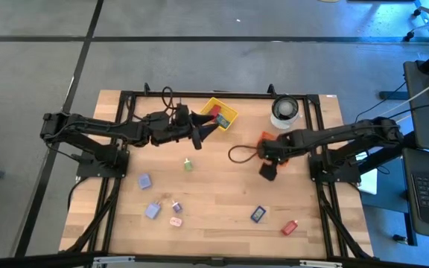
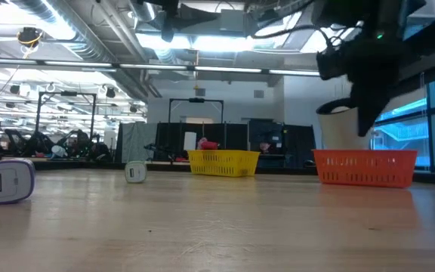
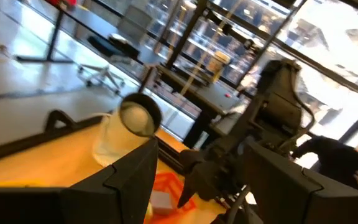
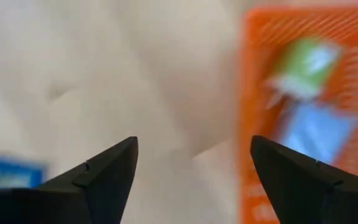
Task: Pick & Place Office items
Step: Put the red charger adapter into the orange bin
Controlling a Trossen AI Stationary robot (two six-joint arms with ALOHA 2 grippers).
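Observation:
Small office items lie loose on the wooden table: three lavender pieces (image 1: 145, 181) (image 1: 153, 211), a green one (image 1: 188, 165), a pink one (image 1: 176, 221), a dark blue one (image 1: 258, 214) and a red one (image 1: 290, 227). My left gripper (image 1: 203, 132) (image 3: 199, 144) hangs level beside the yellow bin (image 1: 220, 114), open, with nothing between its fingers. My right gripper (image 1: 268, 171) (image 4: 194, 139) points down beside the orange bin (image 1: 265, 138), open and empty. The orange bin (image 4: 303, 124) holds a green piece (image 4: 306, 65) and a light blue piece (image 4: 316, 130).
A white round container stands at the far right, behind the orange bin. The yellow bin holds a red piece (image 2: 208, 145). A black cable loop (image 1: 238, 154) lies left of the orange bin. A black frame (image 1: 222, 94) runs around the tabletop. The middle of the table is bare wood.

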